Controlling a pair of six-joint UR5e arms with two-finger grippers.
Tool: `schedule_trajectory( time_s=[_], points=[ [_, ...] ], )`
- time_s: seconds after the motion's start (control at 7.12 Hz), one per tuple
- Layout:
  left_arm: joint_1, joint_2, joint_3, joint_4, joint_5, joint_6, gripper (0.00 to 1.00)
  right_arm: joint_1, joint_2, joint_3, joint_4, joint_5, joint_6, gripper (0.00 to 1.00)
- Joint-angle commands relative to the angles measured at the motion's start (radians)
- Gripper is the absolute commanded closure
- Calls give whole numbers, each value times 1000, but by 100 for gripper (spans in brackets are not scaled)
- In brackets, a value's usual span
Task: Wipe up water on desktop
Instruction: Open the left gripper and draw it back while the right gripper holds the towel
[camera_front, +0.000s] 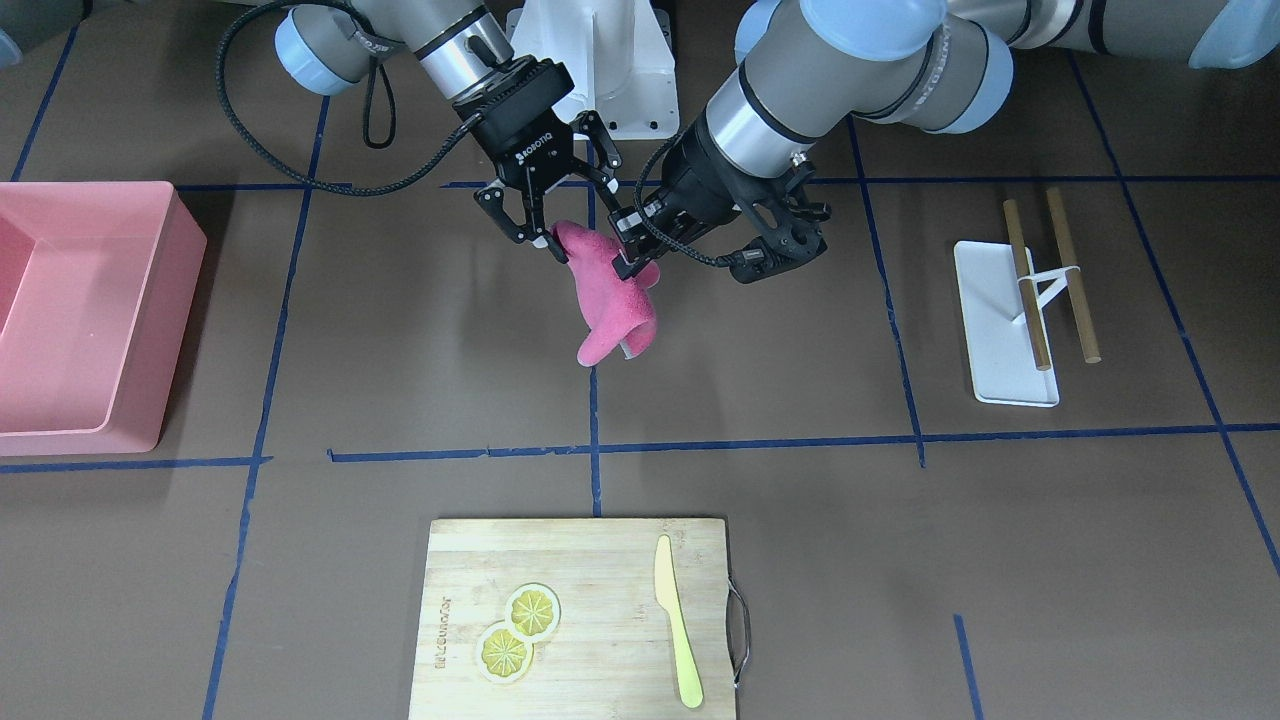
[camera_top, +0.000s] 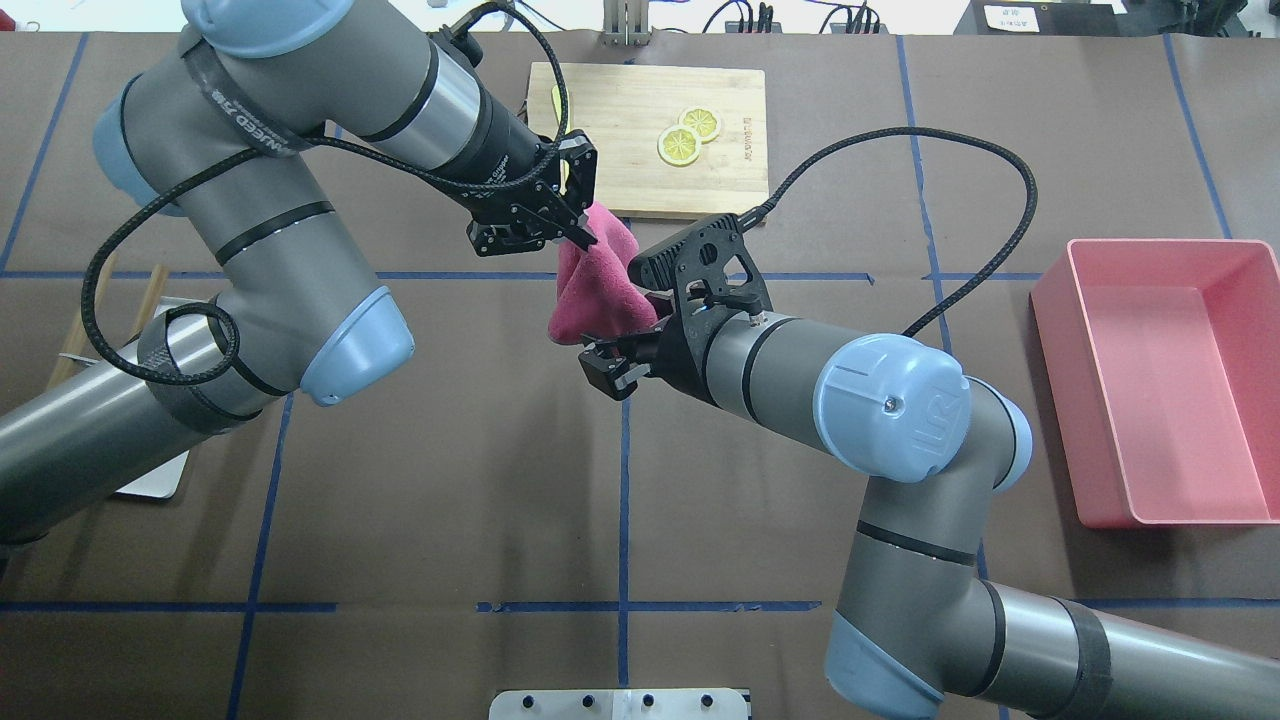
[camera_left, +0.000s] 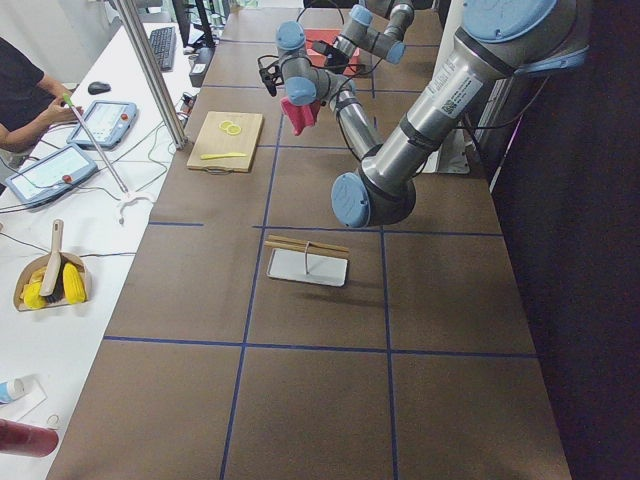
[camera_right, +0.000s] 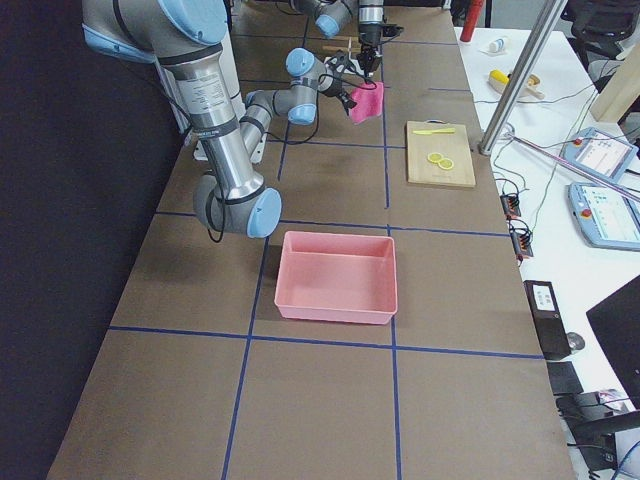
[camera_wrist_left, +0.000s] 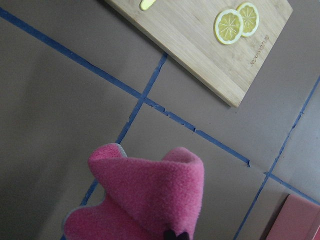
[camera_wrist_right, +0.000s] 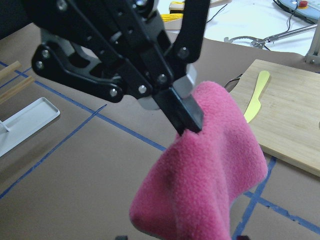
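Note:
A pink cloth (camera_front: 610, 310) hangs in the air over the middle of the brown, tape-gridded desktop (camera_front: 400, 350). My left gripper (camera_front: 628, 268) is shut on the cloth's upper edge; the right wrist view shows its black fingertips (camera_wrist_right: 186, 119) pinching the fabric (camera_wrist_right: 210, 170). My right gripper (camera_front: 578, 212) stands open right beside the cloth's top, one finger touching it. From overhead, the cloth (camera_top: 595, 290) sits between the two grippers. No water shows on the desktop in any view.
A pink bin (camera_front: 80, 310) stands on my right side. A bamboo cutting board (camera_front: 580, 600) with lemon slices and a yellow knife lies at the far edge. A white tray (camera_front: 1000, 330) with a chopstick rack is on my left.

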Motion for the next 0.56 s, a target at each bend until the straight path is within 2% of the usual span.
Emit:
schedule_trajectory(
  time_s=[0.0,0.42],
  points=[
    [0,1,-1,-1,0,2,100,-2,0,2,0,0,4,99],
    [0,3,-2,1,0,7,100,-2,-2,8,0,0,4,100]
  ],
)
